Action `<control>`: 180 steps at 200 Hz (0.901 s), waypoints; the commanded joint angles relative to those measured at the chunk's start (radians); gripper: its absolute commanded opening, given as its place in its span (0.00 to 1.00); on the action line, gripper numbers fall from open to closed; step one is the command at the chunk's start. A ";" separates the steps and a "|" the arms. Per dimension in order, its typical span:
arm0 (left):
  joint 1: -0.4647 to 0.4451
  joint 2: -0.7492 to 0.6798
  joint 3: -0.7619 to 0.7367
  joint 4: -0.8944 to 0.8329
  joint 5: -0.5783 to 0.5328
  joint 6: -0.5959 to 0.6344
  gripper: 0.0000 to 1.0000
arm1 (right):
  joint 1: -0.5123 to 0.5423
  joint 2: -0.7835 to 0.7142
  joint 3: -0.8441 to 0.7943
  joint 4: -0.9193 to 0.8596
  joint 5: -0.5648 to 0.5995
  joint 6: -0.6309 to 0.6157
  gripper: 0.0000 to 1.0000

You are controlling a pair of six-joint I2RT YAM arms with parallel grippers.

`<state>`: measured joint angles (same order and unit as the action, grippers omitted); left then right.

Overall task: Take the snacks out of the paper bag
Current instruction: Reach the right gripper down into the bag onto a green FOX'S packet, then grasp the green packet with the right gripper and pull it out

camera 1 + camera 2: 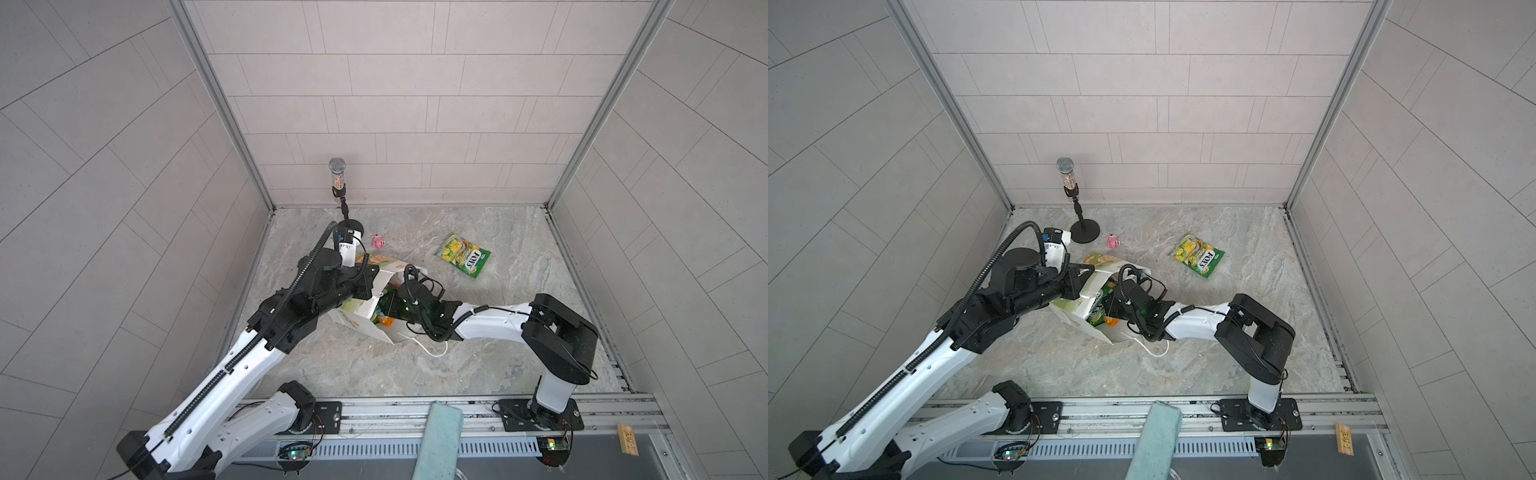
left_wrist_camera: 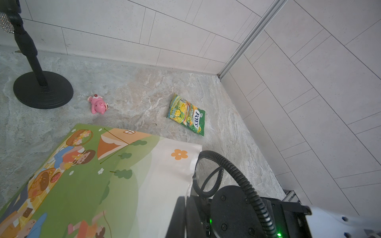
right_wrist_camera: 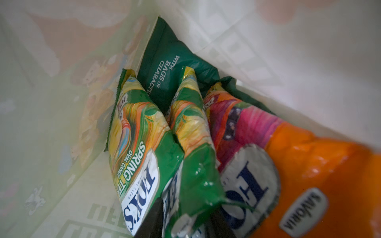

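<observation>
Fingers (image 3: 151, 222) of my right gripper (image 3: 186, 208), dark and partly apart, stand one on each side of the near end of the middle green-yellow packet (image 3: 191, 127), inside the paper bag (image 3: 288, 61). I cannot tell whether they press it.

Count: five packets, four of them in the bag, as the right wrist view shows.
- Two are green-yellow FOX'S: the middle one and the outer green-yellow packet (image 3: 136, 144) touching it.
- One pink-orange packet (image 3: 268, 148) lies on its other side.
- One dark green crisp bag (image 3: 165, 68) lies deepest, behind all three.

All four are glossy and creased.

My left gripper (image 1: 369, 286) is closed on the bag's rim, its fingertips hidden.

The one bag is white paper, and in both top views it is tilted with its mouth toward my right arm. Its outer face (image 2: 92, 175) carries a picnic scene in green and orange and an orange flower. One white cord handle (image 1: 434, 353) trails on the table (image 1: 519, 353).

Farther out, well apart from the bag, the fifth, the loose green-yellow packet (image 1: 463, 260), lies flat on the table. One pink toy (image 1: 378, 241) and one microphone (image 1: 337, 174) on its stand sit beyond.
</observation>
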<state>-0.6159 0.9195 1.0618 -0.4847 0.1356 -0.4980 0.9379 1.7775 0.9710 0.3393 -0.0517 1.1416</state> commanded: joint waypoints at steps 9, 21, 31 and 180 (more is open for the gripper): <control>-0.002 -0.005 0.022 0.013 0.001 0.007 0.00 | 0.003 0.027 0.021 0.039 -0.020 0.018 0.19; -0.003 -0.010 0.025 0.006 -0.005 0.012 0.00 | 0.004 0.013 0.010 0.040 -0.009 0.004 0.06; -0.002 -0.011 0.026 -0.001 -0.011 0.016 0.00 | 0.003 -0.007 -0.004 0.034 0.005 -0.016 0.00; -0.003 -0.029 0.018 -0.055 -0.083 0.047 0.00 | -0.063 -0.317 -0.175 -0.147 0.037 -0.229 0.00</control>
<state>-0.6159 0.9081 1.0618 -0.5316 0.0753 -0.4702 0.9073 1.5108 0.8284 0.2146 -0.0296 0.9451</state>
